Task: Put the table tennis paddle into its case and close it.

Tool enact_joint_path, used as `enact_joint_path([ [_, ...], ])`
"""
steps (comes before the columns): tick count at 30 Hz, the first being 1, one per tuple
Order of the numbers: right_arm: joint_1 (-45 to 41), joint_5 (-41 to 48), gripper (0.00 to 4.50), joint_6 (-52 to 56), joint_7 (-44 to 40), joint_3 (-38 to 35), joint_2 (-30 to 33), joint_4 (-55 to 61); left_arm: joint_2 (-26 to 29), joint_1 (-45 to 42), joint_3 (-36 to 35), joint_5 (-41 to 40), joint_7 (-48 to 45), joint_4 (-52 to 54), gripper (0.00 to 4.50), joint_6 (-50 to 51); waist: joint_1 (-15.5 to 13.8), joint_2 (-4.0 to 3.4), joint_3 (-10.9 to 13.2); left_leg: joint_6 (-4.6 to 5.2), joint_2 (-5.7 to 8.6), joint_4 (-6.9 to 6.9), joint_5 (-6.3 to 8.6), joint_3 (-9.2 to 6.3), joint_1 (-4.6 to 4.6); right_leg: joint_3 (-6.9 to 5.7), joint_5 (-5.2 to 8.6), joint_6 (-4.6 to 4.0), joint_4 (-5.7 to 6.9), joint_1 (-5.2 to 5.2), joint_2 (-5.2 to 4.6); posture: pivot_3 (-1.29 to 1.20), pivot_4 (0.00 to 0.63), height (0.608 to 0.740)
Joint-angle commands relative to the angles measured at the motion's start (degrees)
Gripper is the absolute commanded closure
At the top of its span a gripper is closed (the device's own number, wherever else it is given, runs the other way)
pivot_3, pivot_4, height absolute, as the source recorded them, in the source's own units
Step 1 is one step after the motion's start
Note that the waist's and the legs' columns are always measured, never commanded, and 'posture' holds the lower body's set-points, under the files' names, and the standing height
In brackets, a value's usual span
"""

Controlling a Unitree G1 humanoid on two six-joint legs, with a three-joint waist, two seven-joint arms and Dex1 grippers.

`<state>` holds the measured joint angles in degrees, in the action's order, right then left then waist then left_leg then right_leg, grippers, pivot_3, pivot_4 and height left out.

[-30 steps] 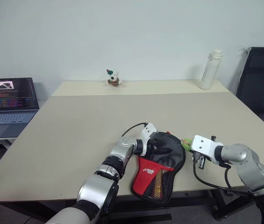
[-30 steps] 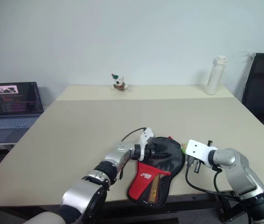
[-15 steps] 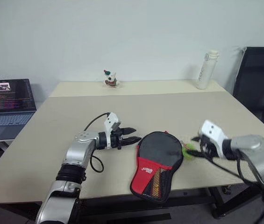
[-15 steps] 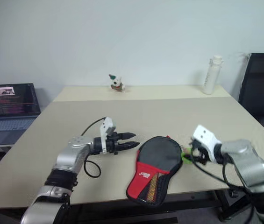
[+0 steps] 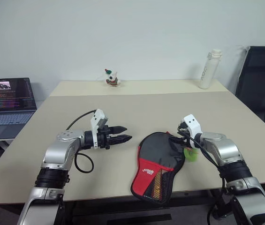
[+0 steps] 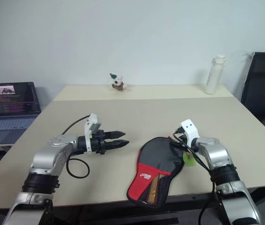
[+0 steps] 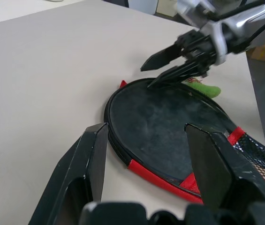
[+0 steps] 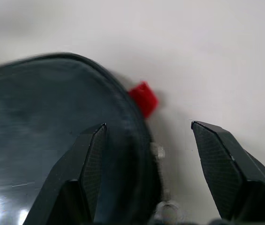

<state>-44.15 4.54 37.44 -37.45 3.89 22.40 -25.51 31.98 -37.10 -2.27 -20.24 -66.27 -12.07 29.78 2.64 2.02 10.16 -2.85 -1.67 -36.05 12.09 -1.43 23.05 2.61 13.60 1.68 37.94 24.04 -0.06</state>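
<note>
The case (image 5: 158, 161) lies flat near the table's front edge, its round black part away from me and its red part with the mesh pocket towards me. The table tennis paddle is hidden. My left gripper (image 5: 125, 132) hovers open to the left of the case, a short gap away and pointing at it. At the case's far right rim my right gripper (image 5: 173, 135) is open, its fingers (image 8: 92, 159) straddling the rim beside a small red tab (image 8: 144, 97). In the left wrist view, the right gripper (image 7: 162, 70) shows above the case's black top (image 7: 165, 122).
A small green object (image 5: 190, 152) lies against the case's right side, under my right arm. A laptop (image 5: 8, 101) sits on a side desk at the left. A figurine (image 5: 111, 78) and a white bottle (image 5: 208, 69) stand at the table's far edge, a black chair (image 5: 261, 79) at the right.
My left gripper has come off the case and drawn back to the left and up. My right gripper has swung forward to the case's far right rim and opened.
</note>
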Motion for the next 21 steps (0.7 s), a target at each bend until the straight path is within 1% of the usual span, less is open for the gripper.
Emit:
enact_joint_path([
  [1, -2.8, -0.5, 1.35, -2.63, -0.23, 0.46, -0.5, -5.19, 0.78, -0.21, -0.8, -1.47, 0.98, 2.99, 1.67, 0.02, 0.18, 0.0, 0.0, 0.0, 0.0, 0.0, 0.0, 0.0, -0.01, 0.0, 0.0, 0.0, 0.01, 0.0, 0.01, 0.0, 0.15, 0.74],
  [4, -4.48, -0.19, 1.94, -0.95, -3.58, 1.72, -0.17, -8.27, 0.83, 0.01, -0.69, -1.48, 1.44, 3.45, 1.67, -0.1, 0.43, 0.0, 0.0, 0.0, -0.01, 0.0, 0.0, 0.01, -0.07, 0.02, 0.0, 0.0, 0.06, -0.03, 0.01, 0.0, 0.15, 0.74],
  [8, -6.63, -0.72, 3.28, -1.0, -8.73, 4.44, 0.16, -10.53, 0.88, 0.32, -0.58, -1.33, 1.86, 3.84, 1.67, -0.61, 0.52, 0.0, 0.0, 0.01, -0.01, -0.02, -0.01, 0.0, -0.13, 0.02, 0.0, 0.0, 0.09, -0.07, 0.01, 0.0, 0.15, 0.74],
  [9, -7.1, -1.09, 3.54, -1.24, -10.04, 5.4, 0.16, -10.69, 0.85, 0.51, -0.62, -1.41, 2.06, 4.13, 1.67, -0.62, 0.56, 0.0, 0.0, 0.01, -0.01, -0.02, -0.01, 0.01, -0.13, 0.02, 0.0, 0.0, 0.09, -0.07, 0.01, 0.0, 0.15, 0.74],
  [10, -7.6, -1.79, 3.96, -1.89, -11.25, 6.61, 0.16, -10.96, 0.78, 0.68, -0.71, -1.52, 2.35, 4.4, 1.67, -0.55, 0.61, 0.0, 0.0, 0.01, -0.01, -0.01, -0.01, 0.01, -0.13, 0.02, 0.0, 0.0, 0.08, -0.07, 0.01, 0.0, 0.15, 0.74],
  [12, -8.35, -2.67, 4.45, -2.94, -12.38, 7.78, 0.04, -11.83, 0.7, 0.85, -0.74, -1.61, 2.68, 4.65, 1.67, -0.49, 0.64, 0.0, 0.0, 0.01, -0.01, 0.0, -0.01, 0.01, -0.12, 0.02, 0.0, 0.0, 0.07, -0.06, 0.02, 0.0, 0.15, 0.74],
  [21, -17.52, -7.71, 4.45, -15.32, -10.08, 9.58, -4.15, -25.0, 0.87, 2.39, -0.66, -1.73, 3.71, 6.48, 1.67, -0.35, 2.37, 0.0, 0.0, 0.0, -0.09, -0.01, -0.01, 0.04, -0.2, 0.08, -0.03, -0.02, 0.16, -0.06, 0.08, 0.0, 0.15, 0.74],
])
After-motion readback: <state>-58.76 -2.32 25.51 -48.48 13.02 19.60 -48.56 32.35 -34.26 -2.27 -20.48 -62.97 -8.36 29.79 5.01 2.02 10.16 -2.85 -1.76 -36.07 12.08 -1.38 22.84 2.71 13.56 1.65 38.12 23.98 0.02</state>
